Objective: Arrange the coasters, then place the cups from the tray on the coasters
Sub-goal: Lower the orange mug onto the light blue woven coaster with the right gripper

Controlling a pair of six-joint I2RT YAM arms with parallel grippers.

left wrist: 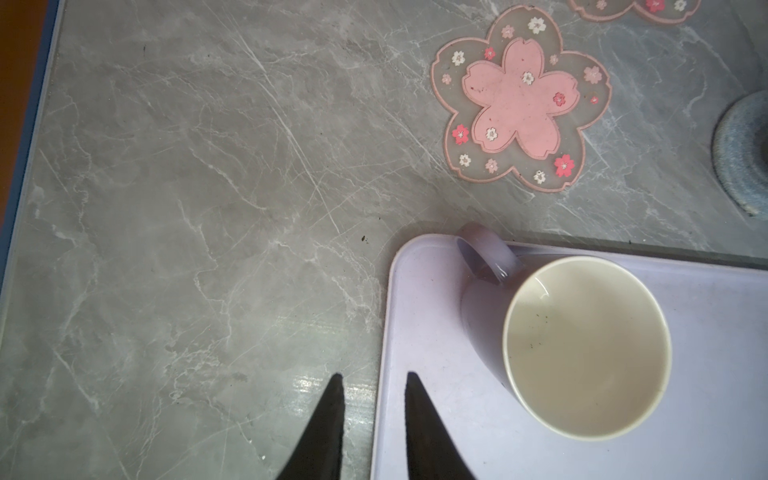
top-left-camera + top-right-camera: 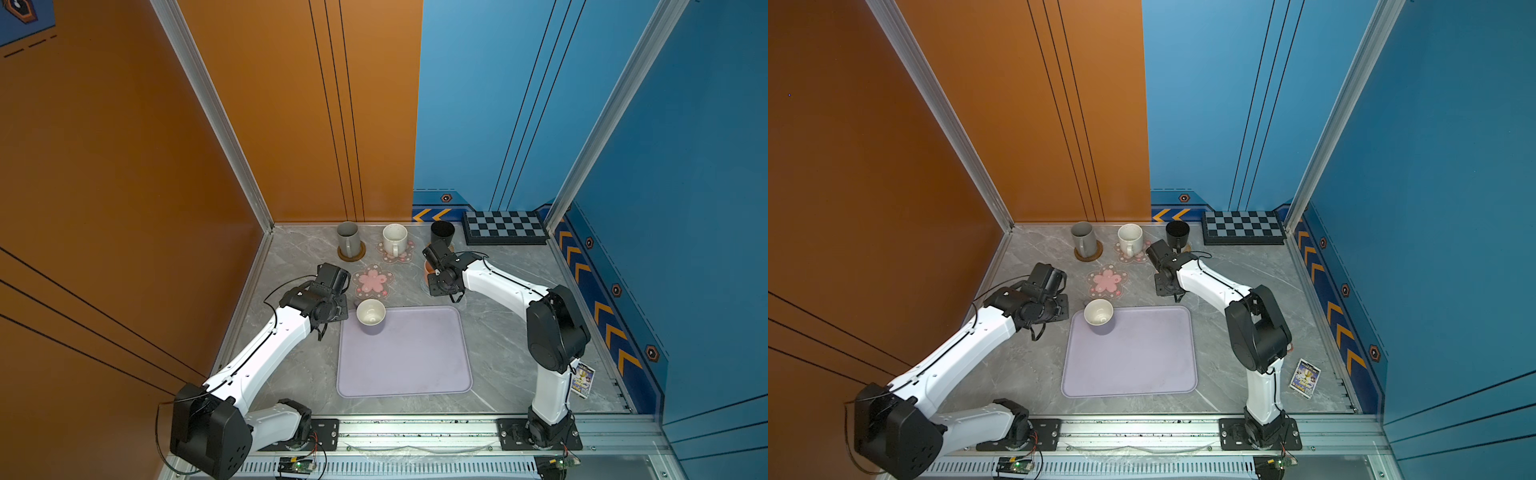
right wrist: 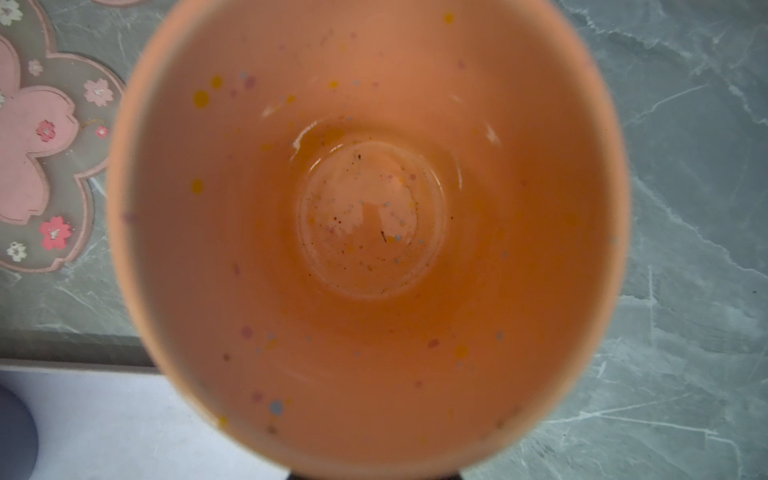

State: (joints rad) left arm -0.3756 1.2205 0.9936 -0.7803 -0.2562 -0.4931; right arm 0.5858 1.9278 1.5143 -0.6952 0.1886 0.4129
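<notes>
A lavender cup with a cream inside stands on the far left corner of the pale lavender tray. My left gripper hovers beside it, open and empty, over the tray's rim. A free pink flower coaster lies just beyond. At the back, a grey cup sits on a brown coaster. A white cup sits on a pink coaster, and a black cup stands further right. My right gripper is shut on the orange cup above the grey-blue coaster.
A black checkered board lies in the far right corner. A small printed card lies by the right arm's base. Orange and blue walls close in the left, back and right sides, and a metal rail runs along the front edge.
</notes>
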